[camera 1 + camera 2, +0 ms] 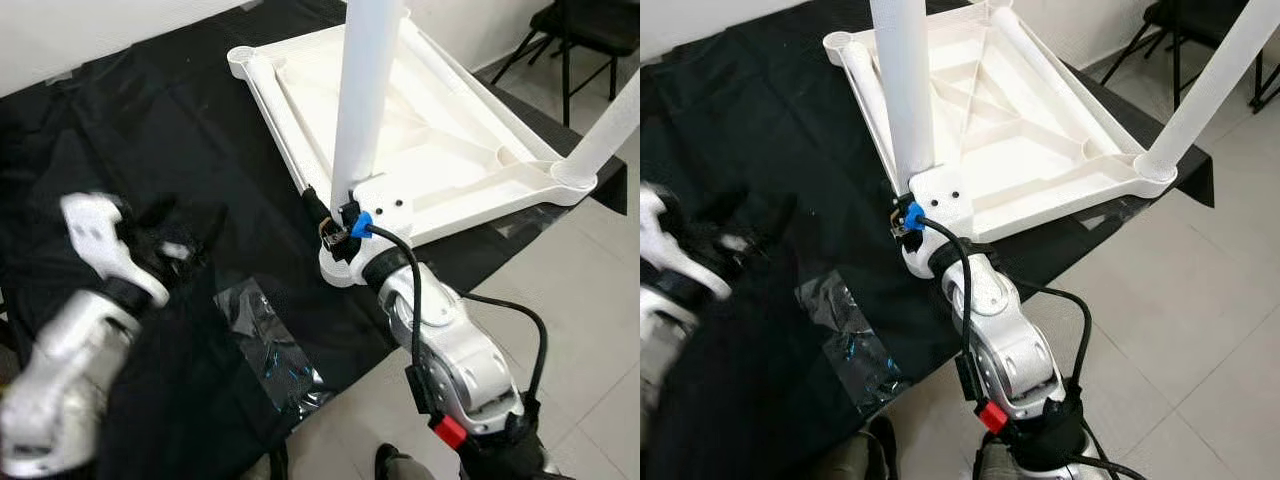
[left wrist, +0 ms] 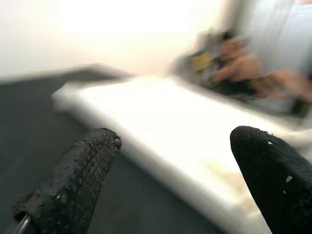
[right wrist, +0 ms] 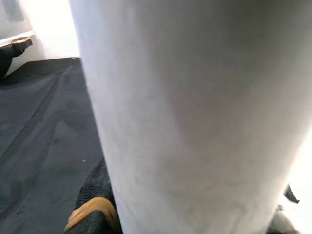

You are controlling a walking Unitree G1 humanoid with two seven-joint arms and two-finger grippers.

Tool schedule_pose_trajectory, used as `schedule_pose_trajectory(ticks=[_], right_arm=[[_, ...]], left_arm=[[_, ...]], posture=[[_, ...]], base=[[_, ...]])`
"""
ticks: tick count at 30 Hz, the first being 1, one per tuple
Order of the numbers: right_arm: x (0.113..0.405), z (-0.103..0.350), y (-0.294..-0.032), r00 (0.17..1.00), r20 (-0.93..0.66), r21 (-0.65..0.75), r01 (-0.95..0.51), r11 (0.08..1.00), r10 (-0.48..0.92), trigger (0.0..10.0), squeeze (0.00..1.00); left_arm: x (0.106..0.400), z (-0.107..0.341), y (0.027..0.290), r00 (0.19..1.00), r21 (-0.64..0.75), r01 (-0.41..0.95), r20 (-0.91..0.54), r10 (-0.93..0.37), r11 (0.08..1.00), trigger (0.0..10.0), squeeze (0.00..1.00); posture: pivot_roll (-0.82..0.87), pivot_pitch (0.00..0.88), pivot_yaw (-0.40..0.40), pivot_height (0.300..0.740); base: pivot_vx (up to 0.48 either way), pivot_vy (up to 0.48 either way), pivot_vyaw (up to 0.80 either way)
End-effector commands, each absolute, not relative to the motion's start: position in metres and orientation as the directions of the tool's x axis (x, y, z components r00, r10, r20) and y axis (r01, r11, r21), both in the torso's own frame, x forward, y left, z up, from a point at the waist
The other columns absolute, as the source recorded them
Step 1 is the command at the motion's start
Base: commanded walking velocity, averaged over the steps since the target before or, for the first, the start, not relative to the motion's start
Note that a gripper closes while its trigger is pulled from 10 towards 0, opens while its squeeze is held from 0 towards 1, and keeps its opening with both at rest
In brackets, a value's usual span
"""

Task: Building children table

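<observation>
A white leg is pinched by the right hand to seat it in the upturned tabletop, while the left hand is held spread nearby.

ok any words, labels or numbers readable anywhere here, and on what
None can be read.
The white table top, its white legs and the black cloth carry no print.
The clear plastic bag shows small blue marks, too small to read.
Left wrist view is blurred.
</observation>
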State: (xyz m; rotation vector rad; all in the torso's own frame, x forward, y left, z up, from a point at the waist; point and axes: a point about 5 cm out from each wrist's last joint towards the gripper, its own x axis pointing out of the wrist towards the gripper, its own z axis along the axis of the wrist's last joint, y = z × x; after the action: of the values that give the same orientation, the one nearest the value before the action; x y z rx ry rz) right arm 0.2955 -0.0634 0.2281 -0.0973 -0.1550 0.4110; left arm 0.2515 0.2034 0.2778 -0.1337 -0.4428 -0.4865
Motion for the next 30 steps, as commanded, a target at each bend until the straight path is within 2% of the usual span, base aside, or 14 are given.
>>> schedule_pose_trajectory(ticks=[1,3,4,5,6,8,9,12,15,23,26,30], right_arm=[[0.305,0.180,-0.076,0.942,-0.095,-0.092,-0.331,0.939,0.322,10.0,0.00],[0.309,0.181,-0.076,0.944,-0.085,-0.096,-0.326,0.941,0.318,10.0,0.00],[0.309,0.181,-0.076,0.944,-0.085,-0.096,-0.326,0.941,0.318,10.0,0.00],[0.311,0.182,-0.076,0.945,-0.083,-0.097,-0.325,0.941,0.317,10.0,0.00],[0.311,0.182,-0.076,0.945,-0.083,-0.097,-0.325,0.941,0.317,10.0,0.00],[0.314,0.183,-0.075,0.945,-0.076,-0.099,-0.324,0.941,0.318,10.0,0.00],[0.314,0.183,-0.075,0.945,-0.076,-0.099,-0.324,0.941,0.318,10.0,0.00],[0.318,0.188,-0.069,0.938,-0.053,-0.093,-0.347,0.933,0.343,10.0,0.00],[0.319,0.192,-0.065,0.934,-0.036,-0.092,-0.358,0.929,0.356,10.0,0.00],[0.322,0.194,-0.061,0.928,-0.020,-0.094,-0.372,0.924,0.372,10.0,0.00],[0.323,0.194,-0.061,0.928,-0.016,-0.093,-0.372,0.924,0.372,10.0,0.00],[0.323,0.195,-0.061,0.929,-0.013,-0.092,-0.370,0.924,0.371,10.0,0.00]], left_arm=[[0.245,0.281,0.200,0.744,-0.004,0.562,0.438,-0.504,0.827,10.0,0.00],[0.236,0.303,0.189,0.593,0.059,0.723,0.459,-0.662,0.688,10.0,0.00],[0.236,0.303,0.189,0.593,0.059,0.723,0.459,-0.662,0.688,10.0,0.00],[0.234,0.309,0.185,0.538,0.082,0.766,0.460,-0.706,0.637,10.0,0.00],[0.234,0.309,0.185,0.538,0.082,0.766,0.460,-0.706,0.637,10.0,0.00],[0.235,0.320,0.177,0.468,0.101,0.817,0.456,-0.757,0.567,10.0,0.00],[0.235,0.320,0.177,0.468,0.101,0.817,0.456,-0.757,0.567,10.0,0.00],[0.243,0.322,0.157,0.418,0.110,0.860,0.408,-0.811,0.498,10.0,0.00],[0.254,0.318,0.146,0.444,0.117,0.848,0.375,-0.814,0.517,10.0,0.00],[0.285,0.321,0.122,0.577,0.108,0.754,0.364,-0.731,0.648,10.0,0.00],[0.292,0.328,0.114,0.594,0.094,0.737,0.382,-0.708,0.669,10.0,0.00],[0.293,0.339,0.107,0.568,0.085,0.750,0.426,-0.705,0.656,10.0,0.00]], posture=[[0.03,0.247,0.047,0.740],[0.03,0.232,0.044,0.740],[0.03,0.232,0.044,0.740],[0.03,0.230,0.043,0.740],[0.03,0.230,0.043,0.740],[0.03,0.217,0.044,0.740],[0.03,0.217,0.044,0.740],[0.03,0.206,0.052,0.740],[0.03,0.202,0.057,0.740],[0.03,0.204,0.065,0.740],[0.03,0.206,0.068,0.740],[0.03,0.210,0.071,0.740]], base=[[0.000,0.000,0.00],[0.000,0.000,0.00],[0.000,0.000,0.00],[0.000,0.000,0.00],[0.000,0.000,0.00],[0.000,0.000,0.00],[0.000,0.000,0.00],[0.000,0.000,0.00],[0.000,0.000,0.00],[0.000,0.000,0.00],[0.000,0.000,0.00],[0.000,0.000,0.00]])
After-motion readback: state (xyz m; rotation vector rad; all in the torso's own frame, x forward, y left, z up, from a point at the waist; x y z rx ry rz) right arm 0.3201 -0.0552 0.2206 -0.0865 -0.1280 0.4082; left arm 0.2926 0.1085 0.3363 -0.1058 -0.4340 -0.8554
